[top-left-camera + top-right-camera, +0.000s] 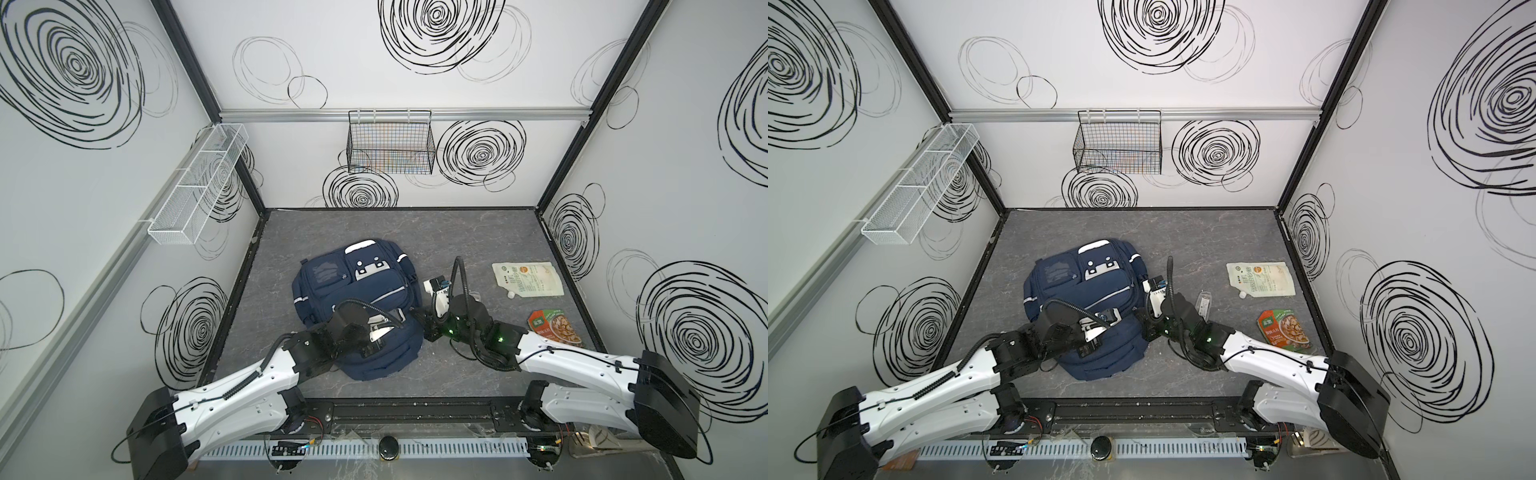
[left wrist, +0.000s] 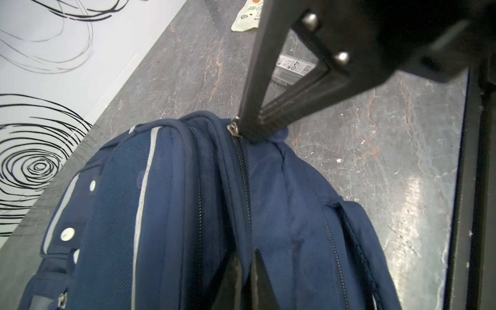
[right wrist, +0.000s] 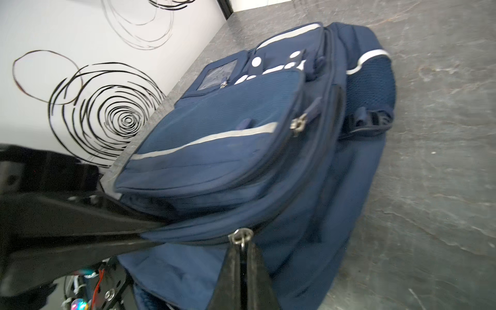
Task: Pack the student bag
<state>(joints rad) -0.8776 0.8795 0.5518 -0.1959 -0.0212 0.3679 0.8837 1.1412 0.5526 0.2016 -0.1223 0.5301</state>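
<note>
Seeing student bag [image 1: 353,286] flat on grey marbled tabletop [image 1: 478,232], left-centre; swirl-marked white walls [image 1: 374,75]. My left gripper [image 2: 245,257] pinched tight on bag fabric; right gripper [image 3: 243,249] clamped on zipper pull [image 3: 240,237].

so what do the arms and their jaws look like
The left arm and right arm match: white shells, black joints and wrists, black ribbed cables. Green lights glow on the right one. The jaws are black and tapered.

student bag [image 1: 353,291] on table [image 1: 457,232], spouted pouch [image 1: 528,279] right — food packet [image 1: 555,326] before it
</note>
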